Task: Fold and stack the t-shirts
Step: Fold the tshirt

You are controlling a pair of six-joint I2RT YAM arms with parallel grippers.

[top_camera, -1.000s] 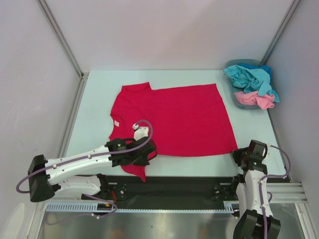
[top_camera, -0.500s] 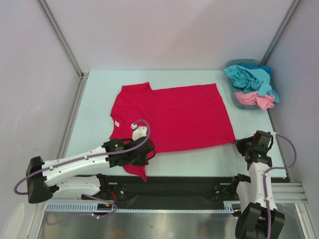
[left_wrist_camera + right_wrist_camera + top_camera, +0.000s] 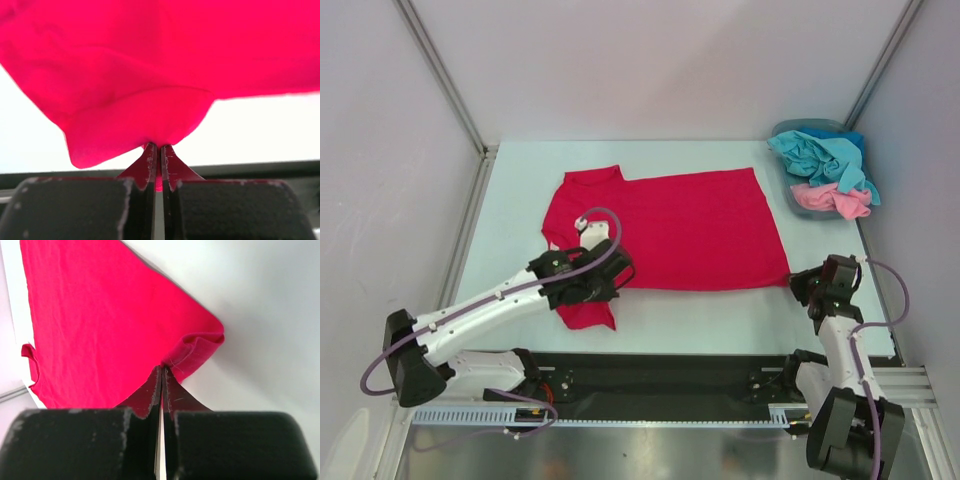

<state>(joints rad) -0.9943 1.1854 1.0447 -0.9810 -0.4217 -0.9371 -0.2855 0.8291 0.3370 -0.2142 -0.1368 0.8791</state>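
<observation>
Jaws both sides clamping red shirt point(image 3: 690, 225) | L gripper point(image 3: 159, 150) gripping near-left edge | R gripper point(image 3: 161, 371) pinching near-right hem corner | rest lying on table point(image 3: 515, 200)

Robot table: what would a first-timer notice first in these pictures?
A crimson t-shirt sprawls across the table. The left pincer and right pincer are each shut on its near side. A basket at the far right corner holds a teal shirt and a pink shirt.

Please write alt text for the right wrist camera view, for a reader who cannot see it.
Shut jaws pinch a bunched corner of a red t-shirt. The rest of the shirt spreads away over a pale table.
</observation>
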